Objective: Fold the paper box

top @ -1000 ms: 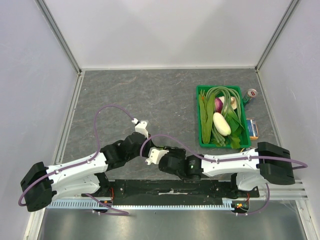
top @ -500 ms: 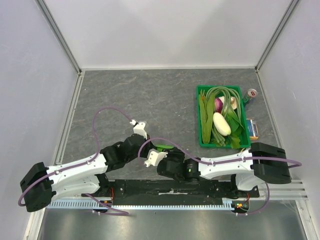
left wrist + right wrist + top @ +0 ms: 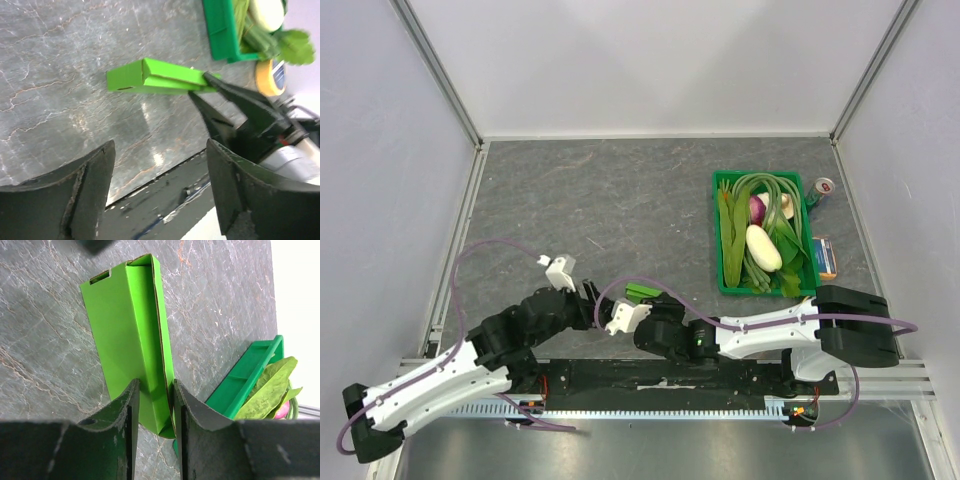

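At the near edge of the table, the left gripper hangs released, its two dark fingers spread wide with nothing between them. It sits just left of the paper box.

The right gripper is clenched on the box's near end, one finger on either side of an upright wall of card. The left wrist view shows those black fingers meeting on the box's right end.

The box is bright lime green – a long, narrow sleeve, part folded, with sharp creases along its length. Its far end is open and has a small slot cut near the edge. In the left wrist view it lies tilted, one long panel lapped over another.

From above, only a sliver of green shows past the right gripper – the rest is covered. Whether the box touches the table or is held above it cannot be told.

Farther off to the right stands the dark-green crate of vegetables, well apart from the box and cut off in both wrist views.
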`<state>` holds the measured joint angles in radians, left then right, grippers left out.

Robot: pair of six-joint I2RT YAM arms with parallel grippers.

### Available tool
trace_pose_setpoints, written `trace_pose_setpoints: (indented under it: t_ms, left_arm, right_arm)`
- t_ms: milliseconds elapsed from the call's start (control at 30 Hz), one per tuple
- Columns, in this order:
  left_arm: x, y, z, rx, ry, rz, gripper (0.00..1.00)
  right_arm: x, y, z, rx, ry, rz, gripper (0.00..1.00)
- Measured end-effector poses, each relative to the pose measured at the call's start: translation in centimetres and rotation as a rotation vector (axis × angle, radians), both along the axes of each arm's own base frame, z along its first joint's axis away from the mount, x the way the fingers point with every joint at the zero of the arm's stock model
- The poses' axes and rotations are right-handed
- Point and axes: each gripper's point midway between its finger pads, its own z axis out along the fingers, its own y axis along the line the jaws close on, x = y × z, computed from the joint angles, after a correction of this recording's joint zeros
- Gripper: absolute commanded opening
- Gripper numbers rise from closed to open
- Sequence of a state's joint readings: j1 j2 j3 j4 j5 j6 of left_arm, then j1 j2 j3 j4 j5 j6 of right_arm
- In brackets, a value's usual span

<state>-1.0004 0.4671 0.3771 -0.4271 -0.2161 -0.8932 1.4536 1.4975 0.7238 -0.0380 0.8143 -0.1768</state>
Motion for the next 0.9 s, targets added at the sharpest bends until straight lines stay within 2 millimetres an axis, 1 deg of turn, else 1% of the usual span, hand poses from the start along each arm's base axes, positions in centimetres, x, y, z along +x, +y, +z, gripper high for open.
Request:
trace_pose_setpoints:
  t_ms: [33,67,133,233,300,333,400,467,500,600,733,800,900]
  left_arm:
    - [0.1,0.2,0.6,-0.024,-0.003,0.014,0.89]
    - [0.3,0.3,1.2,-0.042,-0.003,0.030,0.89]
    - [1.0,0.7,1.4,-0.034,0.027,0.057,0.89]
    - [3.4,0.8,1.2,-0.034,0.115,0.116,0.89]
    - [5.7,0.7,1.5,-0.086,0.156,0.146,0.89]
    - [6.5,0.9,1.4,-0.112,0.173,0.155,0.88]
    - [7.5,0.9,1.4,-0.161,0.181,0.150,0.86]
    - [7.7,0.4,1.4,-0.198,0.187,0.114,0.81]
    - [7.9,-0.1,1.5,-0.225,0.191,0.085,0.77]
    - [7.7,-1.4,0.6,-0.273,0.218,0.020,0.72]
    - [6.7,-1.9,-1.5,-0.293,0.286,-0.022,0.73]
    - [6.5,-2.1,-1.9,-0.302,0.304,-0.031,0.74]
    - [6.5,-2.4,-2.2,-0.316,0.318,-0.042,0.73]
  right_arm:
    - [0.0,0.0,0.0,0.001,-0.001,0.002,0.27]
    - [0.0,0.0,0.0,0.000,-0.002,0.004,0.27]
    - [0.2,0.2,0.1,0.026,0.000,-0.008,0.27]
    - [0.2,0.2,0.1,0.019,-0.002,-0.002,0.26]
    - [0.2,0.3,0.1,0.017,-0.003,0.003,0.26]
    - [0.2,0.3,0.1,0.016,-0.003,0.005,0.26]
    - [0.2,0.3,0.1,0.013,-0.004,0.008,0.26]
    - [0.2,0.3,0.1,0.012,-0.003,0.010,0.26]
    - [0.2,0.3,0.1,0.012,-0.003,0.010,0.26]
    - [0.3,0.3,0.1,0.012,-0.002,0.008,0.26]
    - [0.4,0.4,0.1,0.018,0.003,0.010,0.26]
    - [0.5,0.4,0.1,0.023,0.009,0.011,0.26]
    - [0.5,0.4,0.2,0.031,0.020,0.017,0.25]
